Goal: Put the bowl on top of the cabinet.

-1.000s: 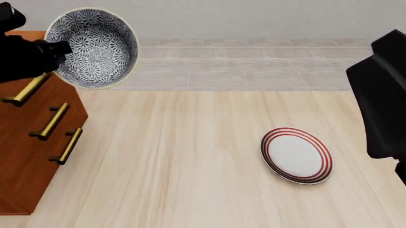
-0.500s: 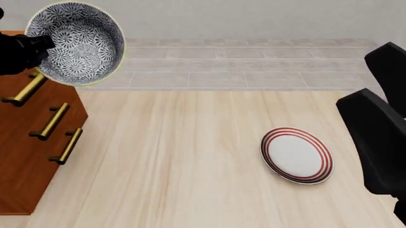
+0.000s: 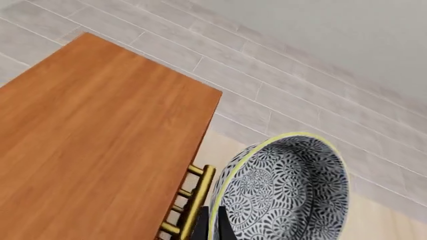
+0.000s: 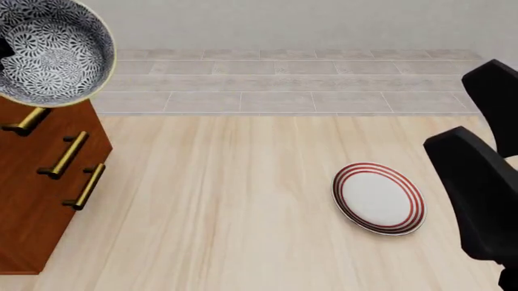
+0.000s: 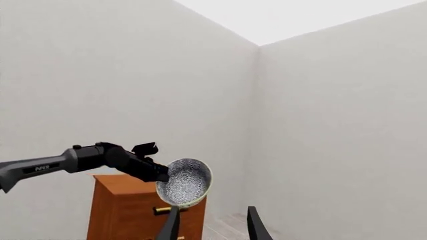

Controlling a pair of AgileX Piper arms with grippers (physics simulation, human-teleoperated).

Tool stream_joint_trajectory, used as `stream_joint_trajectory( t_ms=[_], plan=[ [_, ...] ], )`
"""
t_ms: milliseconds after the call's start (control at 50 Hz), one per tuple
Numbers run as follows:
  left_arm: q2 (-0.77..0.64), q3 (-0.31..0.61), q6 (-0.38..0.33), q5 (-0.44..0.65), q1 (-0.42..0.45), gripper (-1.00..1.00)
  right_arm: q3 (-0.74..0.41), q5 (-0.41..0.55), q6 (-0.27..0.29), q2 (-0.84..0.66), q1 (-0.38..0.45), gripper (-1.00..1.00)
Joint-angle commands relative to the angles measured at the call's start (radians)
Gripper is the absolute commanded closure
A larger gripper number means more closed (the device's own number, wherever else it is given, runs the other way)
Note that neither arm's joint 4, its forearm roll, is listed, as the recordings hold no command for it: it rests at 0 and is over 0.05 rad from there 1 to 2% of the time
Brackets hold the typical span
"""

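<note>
Since the earlier frames the bowl [image 4: 50, 51] had travelled left and a little up across the front view, until it hung at the far left corner of the scene with its near rim overlapping the cabinet's [image 4: 40, 200] top front edge. The right arm [image 4: 486, 182] had shifted only slightly at the tabletop's right edge.

The cabinet stood at the table's left edge, its flat top [image 3: 87, 135] bare. The bowl [image 3: 283, 190] was held in the air, tipped so its patterned inside faced the fixed camera, and lay just off the cabinet's front edge, above the handles [image 3: 193, 200]. The top therefore lay behind the bowl, away from the drawer fronts.

The left gripper [image 3: 212, 231] was clamped on the bowl's rim, one finger inside and one outside. The right gripper [image 5: 210, 225] stood parted, holding nothing, well apart from the bowl. The plate [image 4: 379, 197] lay untouched near the right edge.

The coming move likely turned on carrying the bowl further over the top, then levelling it.
</note>
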State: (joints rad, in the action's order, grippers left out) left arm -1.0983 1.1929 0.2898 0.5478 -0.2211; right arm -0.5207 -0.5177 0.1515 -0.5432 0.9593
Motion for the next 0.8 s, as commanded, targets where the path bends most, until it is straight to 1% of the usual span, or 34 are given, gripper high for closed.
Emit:
stream_joint_trajectory(
  t_ms=[20, 220, 480, 800],
  plan=[
    [0.032, -0.002, -0.011, 0.013, -0.052, 1.0, 0.003, 0.012, 0.012, 0.011, 0.006, -1.0],
    [0.042, 0.013, -0.009, 0.022, -0.071, 1.0, 0.004, 0.018, 0.018, 0.019, 0.009, -1.0],
    [0.035, 0.024, 0.007, 0.02, -0.084, 1.0, 0.006, -0.014, 0.022, -0.015, 0.013, -1.0],
    [0.029, 0.026, 0.01, 0.008, -0.138, 1.0, 0.007, -0.019, 0.024, -0.024, 0.018, -1.0]
  ],
)
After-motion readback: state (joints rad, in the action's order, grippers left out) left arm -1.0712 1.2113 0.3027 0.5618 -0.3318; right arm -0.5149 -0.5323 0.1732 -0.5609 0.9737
